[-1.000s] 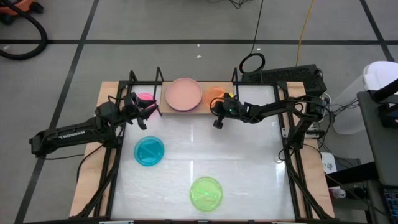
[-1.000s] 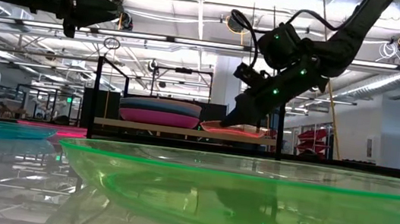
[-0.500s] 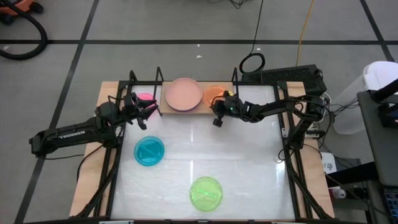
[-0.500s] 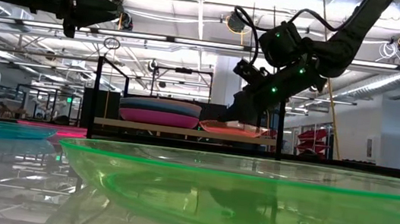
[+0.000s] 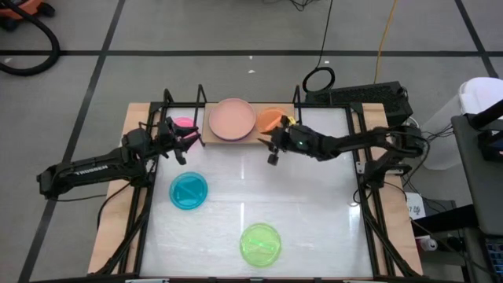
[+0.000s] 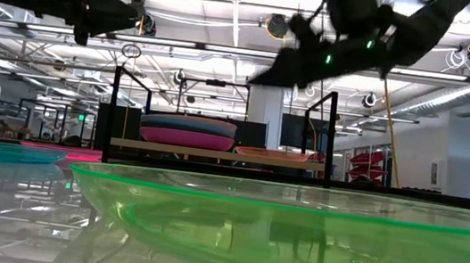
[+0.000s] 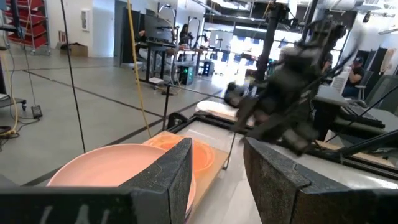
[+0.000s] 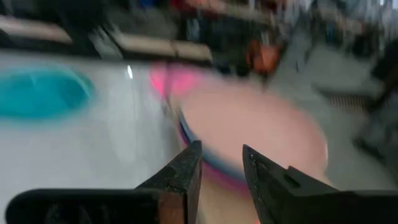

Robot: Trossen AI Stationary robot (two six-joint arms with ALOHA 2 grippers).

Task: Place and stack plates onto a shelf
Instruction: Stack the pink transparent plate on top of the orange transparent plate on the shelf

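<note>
On the shelf [image 5: 236, 138], a light wooden board with black wire uprights at the far edge of the counter [image 5: 314, 212], sits a stack of large plates [image 6: 187, 131] with the salmon-pink plate [image 5: 232, 119] on top; from table height, blue, dark and magenta rims show beneath it. Just beside the stack, at the shelf's right end, lies the orange plate [image 5: 271, 119], flat on the board and free of any tool. The hot pink plate [image 5: 183, 123] lies near the shelf's left end, partly hidden by the left arm. Well apart from the shelf, the teal plate [image 5: 189, 191] lies on the counter's left half and the lime green plate [image 5: 260, 244] lies near the front edge, so close to the low camera that it fills the lower part of that view. The right tool [image 5: 272, 146] hangs just in front of the orange plate's near edge, above the height of the shelf top, with its fingers [image 8: 182, 174] apart and nothing between them. The left tool [image 5: 184, 141] hovers by the shelf's left end near the hot pink plate, its 2 fingers [image 7: 174, 174] partly open and empty, pointing along the shelf toward the stack.
</note>
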